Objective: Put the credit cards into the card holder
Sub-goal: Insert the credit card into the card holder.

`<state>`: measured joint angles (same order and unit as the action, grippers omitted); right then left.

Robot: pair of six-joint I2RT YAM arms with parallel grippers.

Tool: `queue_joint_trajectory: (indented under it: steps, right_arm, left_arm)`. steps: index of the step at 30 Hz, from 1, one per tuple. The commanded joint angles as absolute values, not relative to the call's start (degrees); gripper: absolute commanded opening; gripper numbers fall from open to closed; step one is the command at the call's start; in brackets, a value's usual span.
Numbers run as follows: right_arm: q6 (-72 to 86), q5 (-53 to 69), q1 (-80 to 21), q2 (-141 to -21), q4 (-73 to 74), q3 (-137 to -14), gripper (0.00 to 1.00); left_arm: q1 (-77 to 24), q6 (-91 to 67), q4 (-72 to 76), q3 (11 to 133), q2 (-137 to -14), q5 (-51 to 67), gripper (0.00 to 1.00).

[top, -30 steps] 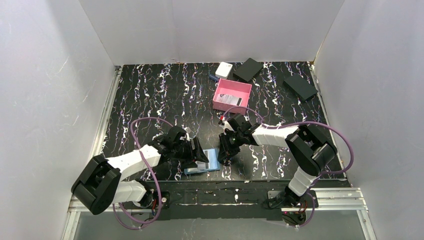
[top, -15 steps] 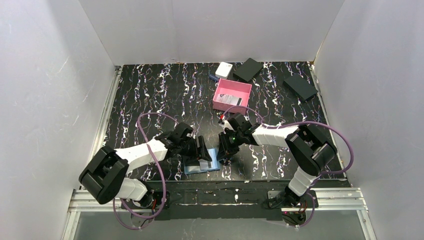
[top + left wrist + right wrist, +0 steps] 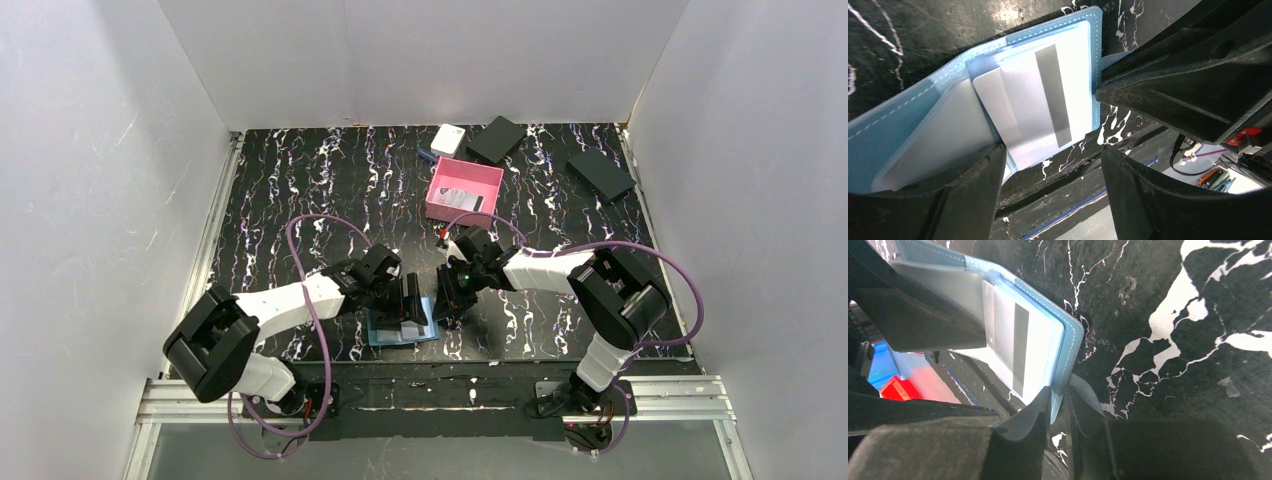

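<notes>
- The card holder (image 3: 385, 335) is laid open on the table (image 3: 330, 180) at 6 o'clock, close to the near edge and between the two arms. Its lighter slotted side is turned up.
- One of the credit cards (image 3: 1038, 110), pale with a dark stripe, is seen lying on that slotted side. It seems partly tucked in, but how deep it is seated cannot be told.
- The left gripper (image 3: 410, 305) is held low over the holder with its fingers spread wide to either side of the card. Nothing is clamped between them.
- The right gripper (image 3: 1060, 402) is set at 3 o'clock of the holder. Its fingers are almost pressed together and pinch the holder's edge beside the snap tab.
- More cards appear to be left in the pink tray (image 3: 485, 180), at 1 o'clock from the holder and well apart from it.
- If the card is pushed at a slant, it could be jammed against the slot lip or buckled, being thin.
- If the pinch on the narrow edge is lost, the holder could be dragged along by the push or folded shut over the card.
- The grippers are very close together, so a small sideways correction could cause a knock between them.
</notes>
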<state>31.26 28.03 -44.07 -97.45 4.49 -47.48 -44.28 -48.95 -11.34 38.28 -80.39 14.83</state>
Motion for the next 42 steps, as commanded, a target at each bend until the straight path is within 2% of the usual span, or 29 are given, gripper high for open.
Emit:
queue_joint_trajectory:
  steps: [1,11,22,32,36,42]
  right_arm:
    - [29.97,27.62,-44.90,-96.88,4.79,-49.34,0.25]
    - [28.94,27.03,-44.87,-98.18,5.59,-50.38,0.25]
    - [29.06,28.11,-44.89,-99.99,4.75,-51.48,0.25]
    - [29.98,29.53,-44.91,-100.74,3.14,-51.32,0.25]
    - [29.59,28.42,-44.89,-99.71,4.24,-51.75,0.25]
    - [27.83,25.58,-44.80,-97.20,9.41,-53.11,0.33]
  left_arm:
    - [-44.48,-48.22,-14.62,39.17,-75.90,9.27,0.69]
    - [-44.45,-46.91,-17.14,42.50,-78.75,4.34,0.71]
    - [-44.48,-45.28,-15.32,45.70,-83.93,7.61,0.69]
    - [-44.52,-45.63,-1.37,40.35,-79.51,15.03,0.67]
    - [-44.57,-46.54,-5.43,40.90,-80.13,14.27,0.67]
    - [-44.52,-45.40,-16.07,42.13,-73.74,9.76,0.69]
